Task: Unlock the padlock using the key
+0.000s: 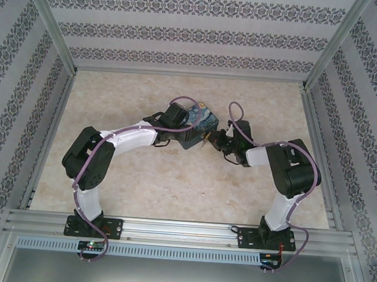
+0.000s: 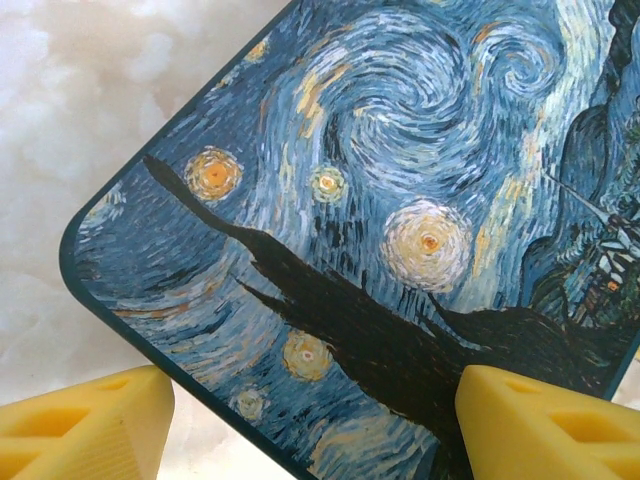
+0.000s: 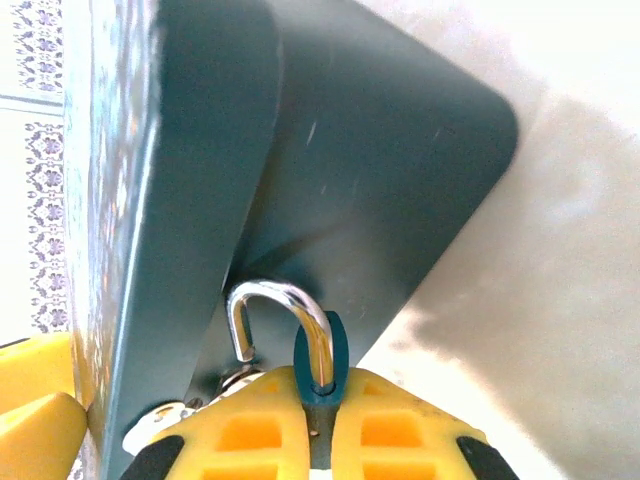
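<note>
Painted tin (image 2: 400, 220) lies on the pale marbled tabletop (image 2: 90, 120), one rounded corner pointing lower left. Above it the left hand (image 2: 312, 400) hangs with yellow fingers (image 2: 80, 425) spread wide: one over bare tabletop, the other over the tin's dark lower part.

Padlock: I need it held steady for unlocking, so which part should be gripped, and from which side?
Grip the padlock by its narrow teal body, across its flat faces, coming from the end opposite the silver shackle, as the right tool does now. The shackle arches toward the tin, so that side is crowded; the body end is free.
</note>
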